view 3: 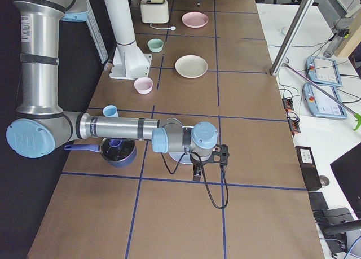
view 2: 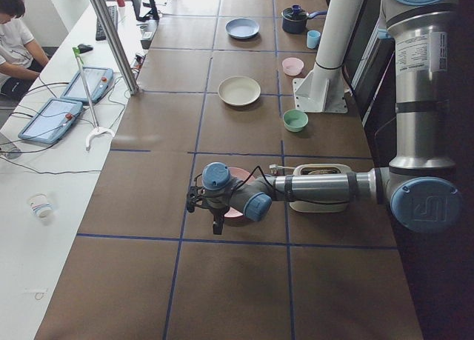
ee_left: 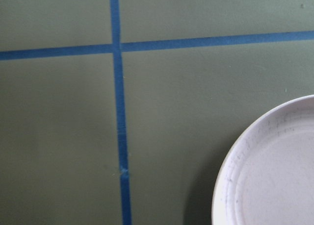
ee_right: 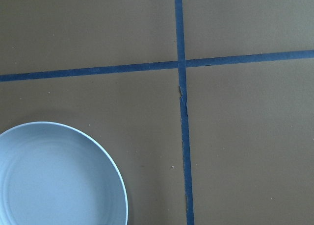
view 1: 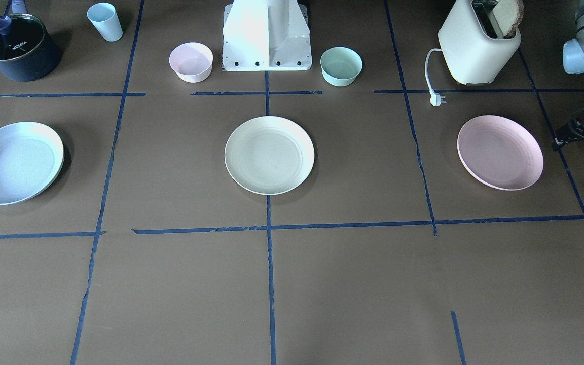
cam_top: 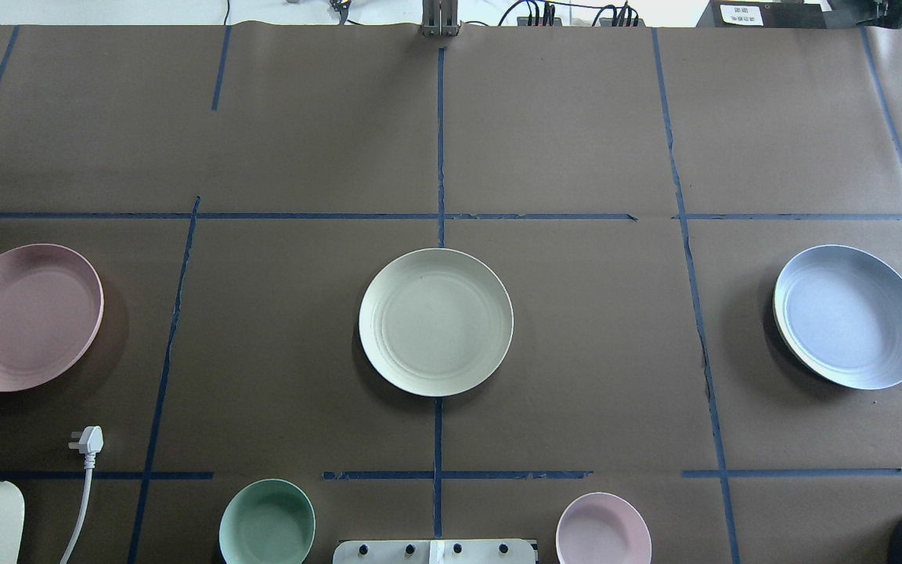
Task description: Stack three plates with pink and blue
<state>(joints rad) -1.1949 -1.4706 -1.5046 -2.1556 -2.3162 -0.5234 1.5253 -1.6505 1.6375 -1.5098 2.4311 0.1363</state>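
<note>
The left gripper (view 2: 211,210) is hovering near the pink plate (cam_top: 24,317) and the right gripper (view 3: 203,163) near the blue plate (cam_top: 850,316), probably preparing to carry both onto the middle cream plate (cam_top: 435,321); both are wide open

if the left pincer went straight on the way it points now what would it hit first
Probably the brown table covering, just beside the pink plate. The left pincer points down near that plate's edge; depth is unclear, so it might clip the rim instead.

Opposed exteriors share plates (cam_top: 435,321); wrists close, seemingly downward.
</note>
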